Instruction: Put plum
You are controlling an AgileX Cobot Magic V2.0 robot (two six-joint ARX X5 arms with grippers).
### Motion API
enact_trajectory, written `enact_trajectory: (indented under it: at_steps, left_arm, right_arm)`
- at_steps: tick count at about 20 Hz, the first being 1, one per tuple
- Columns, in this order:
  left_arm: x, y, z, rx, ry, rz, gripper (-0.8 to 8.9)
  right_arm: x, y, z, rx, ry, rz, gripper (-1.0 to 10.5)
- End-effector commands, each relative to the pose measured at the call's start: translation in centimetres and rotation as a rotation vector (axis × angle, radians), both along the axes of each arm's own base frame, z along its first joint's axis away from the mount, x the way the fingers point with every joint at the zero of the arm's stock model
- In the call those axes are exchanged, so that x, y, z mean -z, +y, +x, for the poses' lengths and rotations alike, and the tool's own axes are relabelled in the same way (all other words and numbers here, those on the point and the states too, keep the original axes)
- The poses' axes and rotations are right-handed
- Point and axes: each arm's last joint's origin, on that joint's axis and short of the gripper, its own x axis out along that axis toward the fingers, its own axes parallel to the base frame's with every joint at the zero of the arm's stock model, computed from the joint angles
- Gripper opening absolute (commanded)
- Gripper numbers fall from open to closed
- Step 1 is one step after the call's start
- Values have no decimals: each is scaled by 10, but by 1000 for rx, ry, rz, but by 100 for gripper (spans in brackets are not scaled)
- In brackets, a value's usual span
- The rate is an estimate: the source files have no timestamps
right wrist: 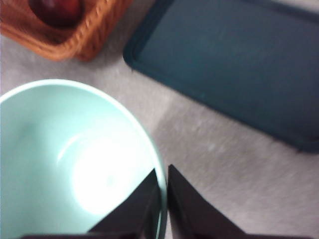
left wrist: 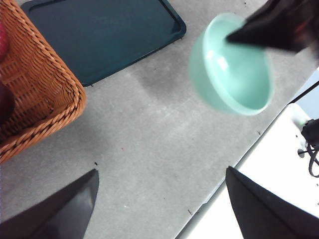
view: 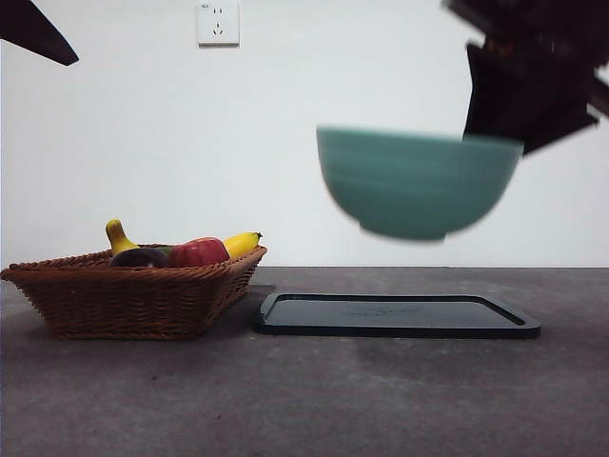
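The plum [view: 140,257] lies dark and almost black in the wicker basket [view: 124,300] at the left, beside a red apple [view: 198,252]. My right gripper [right wrist: 162,169] is shut on the rim of a green bowl [right wrist: 70,164]. It holds the bowl [view: 419,186] in the air over bare table in front of the dark tray [view: 395,319]. In the front view the right gripper [view: 485,129] reaches down from the top right corner. My left gripper [left wrist: 162,172] hangs open over bare table near the basket [left wrist: 40,99], holding nothing. A dark fruit [right wrist: 55,10] shows in the basket's corner.
Yellow bananas [view: 119,238] also lie in the basket. The tray [left wrist: 99,35] lies flat just right of the basket. The table's edge [left wrist: 239,164] runs close to the left gripper. A wall socket [view: 218,23] sits on the back wall.
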Motion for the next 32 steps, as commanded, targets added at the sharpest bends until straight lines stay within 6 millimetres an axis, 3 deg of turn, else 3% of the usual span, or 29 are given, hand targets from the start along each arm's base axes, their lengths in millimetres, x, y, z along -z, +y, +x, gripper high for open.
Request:
enact_trajectory:
  at_steps: [1,10,16,20,24,27,32]
  left_arm:
    - [-4,-2,2,18,-23,-6,404]
    - [-4,-2,1,17,-22,-6,404]
    - [-4,-2,1,17,-21,-6,404]
    - [-4,-2,1,17,-21,-6,404]
    - [-3,-2,1,17,-17,-4,404]
    - [-3,-2,1,17,-16,-4,404]
    - [-3,-2,1,17,-16,-4,405]
  right_arm:
    - [16,4,3,27,40,11,9]
    - [61,20,25,21,131,-44,9]
    - [79,27,30,12,178,-78,9]
    - [79,28,29,8,175,-84,17]
    - [79,29,29,11,176,-85,224]
    - [74,28,29,22,153,-87,230]
    - [28,22,20,19,46,-26,231]
